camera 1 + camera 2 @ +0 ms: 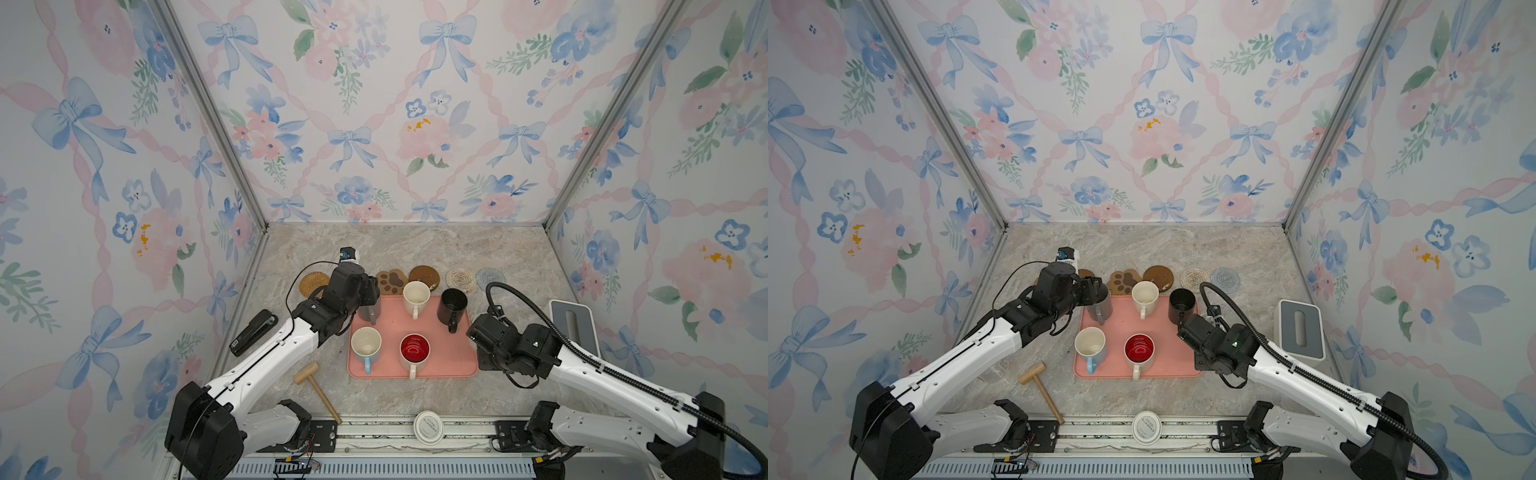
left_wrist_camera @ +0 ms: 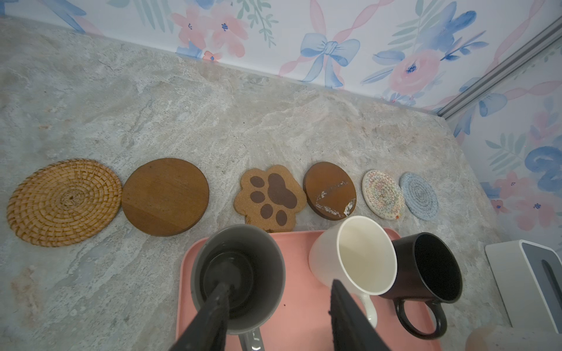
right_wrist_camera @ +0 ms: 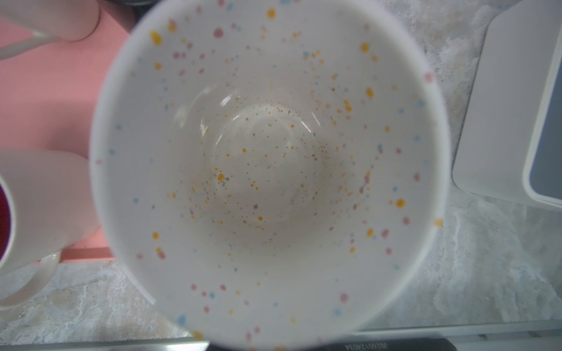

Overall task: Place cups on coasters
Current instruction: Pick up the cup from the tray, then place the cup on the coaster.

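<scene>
Six coasters lie bare in a row behind the pink tray (image 1: 449,361): rattan (image 2: 64,202), wooden round (image 2: 165,196), paw (image 2: 270,197), second wooden round (image 2: 330,190), cream woven (image 2: 382,194), grey-blue woven (image 2: 419,196). On the tray stand the grey cup (image 2: 240,273), cream-white cup (image 1: 416,297), black cup (image 1: 453,307), light blue cup (image 1: 365,345) and red-inside cup (image 1: 414,351). My left gripper (image 2: 279,285) is open, both fingers above the grey cup. The speckled cup (image 3: 267,170) fills the right wrist view, over the tray's right edge. My right gripper (image 1: 482,338) holds it, fingers hidden.
A black stapler (image 1: 253,332) and a wooden mallet (image 1: 318,388) lie left of the tray. A white printed lid (image 1: 428,427) sits on the front rail. A white and grey box (image 1: 575,328) stands at the right, close to my right arm.
</scene>
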Robot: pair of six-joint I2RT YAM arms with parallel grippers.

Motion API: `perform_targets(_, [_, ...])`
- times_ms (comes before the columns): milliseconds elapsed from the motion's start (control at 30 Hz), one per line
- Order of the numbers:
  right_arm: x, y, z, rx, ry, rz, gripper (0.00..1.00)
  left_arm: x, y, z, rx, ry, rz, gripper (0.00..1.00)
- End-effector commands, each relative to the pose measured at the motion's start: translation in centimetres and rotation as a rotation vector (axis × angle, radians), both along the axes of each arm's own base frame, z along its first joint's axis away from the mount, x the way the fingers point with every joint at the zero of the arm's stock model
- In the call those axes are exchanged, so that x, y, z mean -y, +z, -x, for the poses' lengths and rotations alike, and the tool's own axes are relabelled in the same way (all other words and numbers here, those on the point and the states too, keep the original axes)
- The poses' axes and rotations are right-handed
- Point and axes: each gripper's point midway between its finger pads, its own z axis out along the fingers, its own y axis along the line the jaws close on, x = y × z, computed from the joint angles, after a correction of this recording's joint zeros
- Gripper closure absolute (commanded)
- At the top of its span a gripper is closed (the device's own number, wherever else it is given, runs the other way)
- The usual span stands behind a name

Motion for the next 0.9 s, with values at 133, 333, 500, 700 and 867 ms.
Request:
perform_targets(133, [1.4, 4.3, -5.6, 0.152, -0.016, -0.059, 1.0, -0.4, -0.2, 0.1, 0.002, 0.012, -0.029, 0.49])
perform_targets(333, [2.9, 4.8, -10.2, 0.178, -0.053, -0.086, 1.0, -0.4, 0.0, 0.0, 0.007, 0.011, -0.03, 0.5])
perform_targets(500, [4.1, 5.1, -15.0, 0.218, -0.08, -0.134, 1.0, -0.5, 0.3, -0.2, 0.017, 0.016, -0.038, 0.5])
perform_targets(700, [6.0, 4.5, -19.8, 0.222, -0.103, -0.105, 1.0, -0.5, 0.5, -0.3, 0.027, 0.015, -0.043, 0.49])
perform_targets(867, [7.5, 3.3, -22.7, 0.224, -0.129, -0.116, 1.0, -0.7, 0.6, -0.4, 0.029, 0.026, -0.047, 0.49])
